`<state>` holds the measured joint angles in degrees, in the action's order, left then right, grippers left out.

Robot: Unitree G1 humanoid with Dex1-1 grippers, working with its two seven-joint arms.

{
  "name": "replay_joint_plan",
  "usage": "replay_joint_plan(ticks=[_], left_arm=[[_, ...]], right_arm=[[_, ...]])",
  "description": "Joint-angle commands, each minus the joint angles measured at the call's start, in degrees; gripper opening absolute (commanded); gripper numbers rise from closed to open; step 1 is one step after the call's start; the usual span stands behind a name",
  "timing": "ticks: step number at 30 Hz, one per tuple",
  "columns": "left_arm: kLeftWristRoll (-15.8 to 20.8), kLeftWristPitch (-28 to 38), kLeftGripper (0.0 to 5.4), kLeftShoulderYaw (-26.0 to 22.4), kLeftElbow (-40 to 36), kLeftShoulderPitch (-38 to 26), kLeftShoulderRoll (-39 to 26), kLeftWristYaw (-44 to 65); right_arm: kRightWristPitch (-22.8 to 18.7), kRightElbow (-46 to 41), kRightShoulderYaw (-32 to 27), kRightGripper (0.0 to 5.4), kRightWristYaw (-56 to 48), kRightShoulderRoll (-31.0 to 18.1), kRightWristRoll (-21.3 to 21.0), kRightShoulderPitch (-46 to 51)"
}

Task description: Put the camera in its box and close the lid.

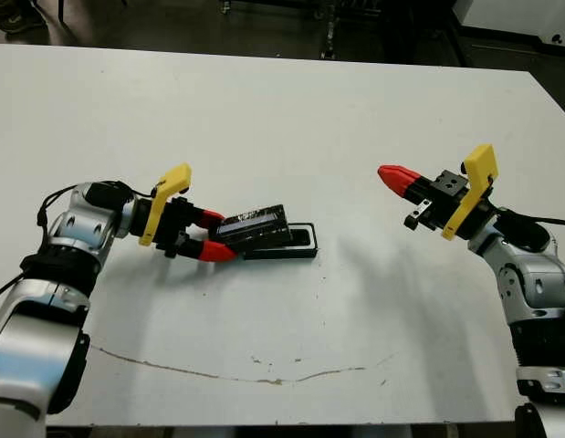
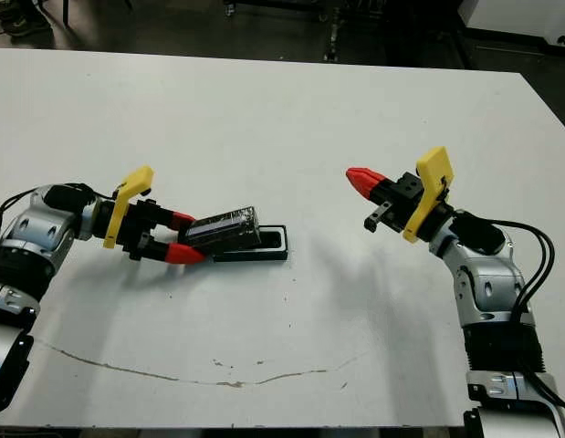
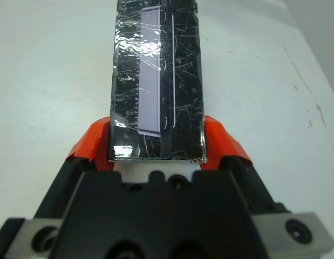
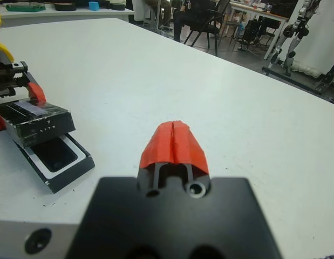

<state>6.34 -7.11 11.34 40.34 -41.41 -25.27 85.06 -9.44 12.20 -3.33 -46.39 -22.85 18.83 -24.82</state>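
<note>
1. Table (image 1: 264,119): one, white, filling most of the frame; a thin brown streak (image 1: 218,372) runs along its lower centre.
2. Box (image 1: 305,245): one, a shallow black tray with a white lining, lying flat left of centre. In the right wrist view a dark, bar-like shape sits inside it, probably the camera (image 4: 52,154); count one.
3. Lid (image 1: 255,224): one, a glossy black slab with a pale stripe. It is tilted, its raised end away from the left gripper, and it overhangs the left part of the box.
4. Left gripper (image 1: 209,234): one, at mid-left of the frame. Its two red fingers (image 3: 91,141) clamp the near end of the lid, one on each long edge.
5. Right gripper (image 1: 396,180): one, at mid-right of the frame, well apart from the box. Its two red fingertips are pressed together with nothing between them; it is raised above the table and points left.
</note>
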Motion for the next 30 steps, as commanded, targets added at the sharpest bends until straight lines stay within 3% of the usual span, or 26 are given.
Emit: replay_joint_plan(ticks=[1, 11, 18, 30], left_arm=[[-0.2, -0.7, 3.18, 0.8, -2.5, 2.3, -0.1, -0.7], [-0.6, -0.8, 3.18, 2.1, -7.4, 4.5, 0.3, -3.9], [-1.4, 2.5, 3.18, 2.7, -11.8, 7.1, 1.2, -10.1], [-2.3, 1.6, 3.18, 5.0, -7.8, 4.3, 2.3, -11.0]], right_arm=[[-0.5, -0.1, -0.4, 0.0, 0.4, -0.8, -0.3, 0.6], [-0.6, 0.3, -0.5, 0.0, 0.1, -0.8, 0.1, 0.5], [0.1, 0.2, -0.2, 0.0, 0.4, -0.7, -0.4, 0.5], [-0.2, 0.0, -0.4, 0.0, 0.4, -0.7, -0.3, 0.6]])
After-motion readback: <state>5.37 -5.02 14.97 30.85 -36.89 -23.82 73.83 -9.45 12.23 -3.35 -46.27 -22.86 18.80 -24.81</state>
